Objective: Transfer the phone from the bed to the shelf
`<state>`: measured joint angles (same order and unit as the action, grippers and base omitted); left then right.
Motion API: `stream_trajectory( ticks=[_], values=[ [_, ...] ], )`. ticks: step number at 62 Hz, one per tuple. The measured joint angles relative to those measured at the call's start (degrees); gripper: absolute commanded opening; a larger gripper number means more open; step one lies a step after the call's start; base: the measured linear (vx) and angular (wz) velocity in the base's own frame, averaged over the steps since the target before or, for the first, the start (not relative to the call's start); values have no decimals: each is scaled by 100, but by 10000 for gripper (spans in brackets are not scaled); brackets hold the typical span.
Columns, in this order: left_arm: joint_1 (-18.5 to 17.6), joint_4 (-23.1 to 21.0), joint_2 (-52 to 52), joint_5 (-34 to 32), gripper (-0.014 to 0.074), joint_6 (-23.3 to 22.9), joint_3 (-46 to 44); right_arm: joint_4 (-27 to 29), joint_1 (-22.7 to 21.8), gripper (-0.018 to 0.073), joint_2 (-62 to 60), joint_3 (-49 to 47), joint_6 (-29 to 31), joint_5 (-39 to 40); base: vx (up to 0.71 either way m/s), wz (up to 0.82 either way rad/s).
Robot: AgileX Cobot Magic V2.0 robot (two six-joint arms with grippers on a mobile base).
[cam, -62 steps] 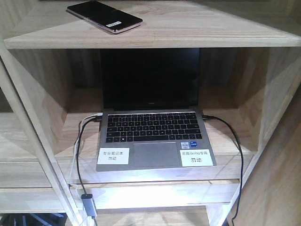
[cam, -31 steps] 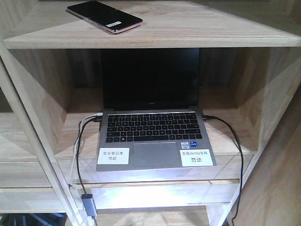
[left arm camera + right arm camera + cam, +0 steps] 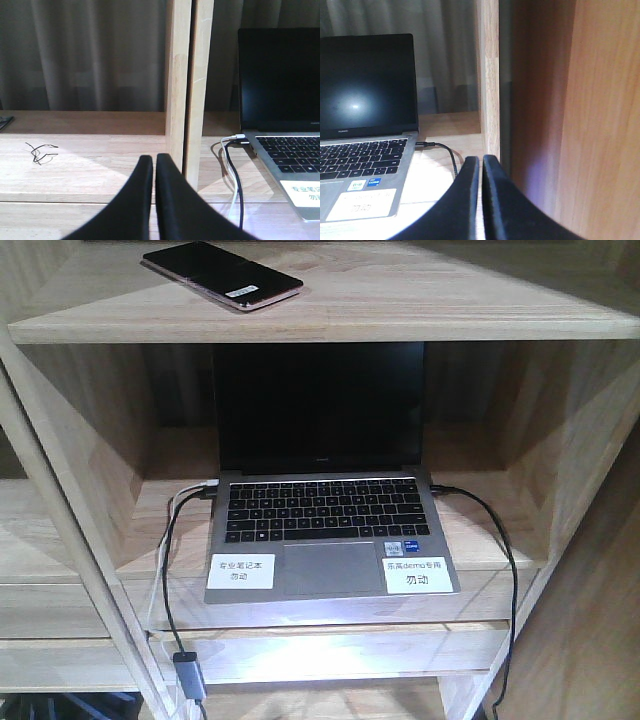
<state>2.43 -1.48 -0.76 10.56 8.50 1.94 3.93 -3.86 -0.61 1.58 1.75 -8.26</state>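
Nothing has moved since earlier: phone lies on the shelf; left claw and right claw pinched closed, empty.

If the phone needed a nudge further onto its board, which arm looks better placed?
Probably left. The phone lies on the shelf's top board, left of the laptop. The left gripper points left of the laptop; the right gripper points right. Both are shut, empty.

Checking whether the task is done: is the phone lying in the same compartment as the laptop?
No, the phone lies on the shelf board above the laptop.
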Motion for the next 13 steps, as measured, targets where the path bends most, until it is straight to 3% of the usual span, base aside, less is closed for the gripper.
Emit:
stream_trajectory(
  ticks=[13],
  values=[
    [0,0,0,0,1,0,0,0,0,-6,0,0,0,0,0,0]
  ],
)
